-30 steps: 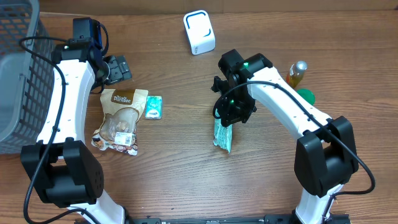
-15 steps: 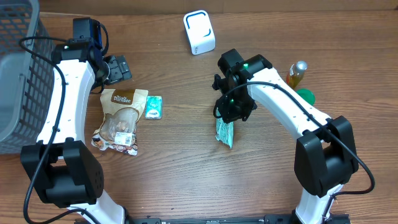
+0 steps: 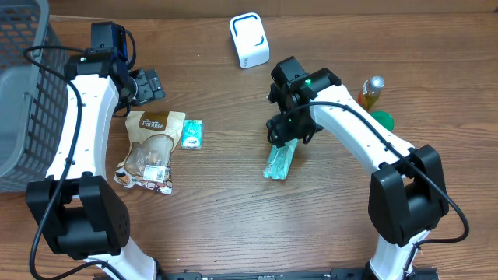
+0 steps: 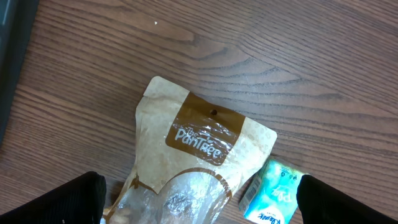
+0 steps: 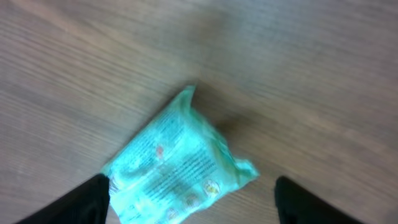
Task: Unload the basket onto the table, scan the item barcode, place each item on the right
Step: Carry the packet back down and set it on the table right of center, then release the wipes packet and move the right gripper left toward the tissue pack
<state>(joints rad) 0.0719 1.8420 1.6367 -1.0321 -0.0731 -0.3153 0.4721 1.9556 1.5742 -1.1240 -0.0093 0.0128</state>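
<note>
A mint-green packet lies flat on the wooden table, its top end just under my right gripper. In the right wrist view the packet shows printed text, blurred, between the two dark fingertips, which stand wide apart and off it. My right gripper is open and holds nothing. The white scanner with a blue rim stands at the back centre. My left gripper hangs open at the back left, above a brown snack pouch.
A small teal tissue pack lies beside the brown pouch. A grey basket fills the left edge. A small bottle and a green lid sit at the right.
My right gripper has opened and let go of the green packet, which dropped from hanging upright to lying slanted on the table. The left arm has not moved.
</note>
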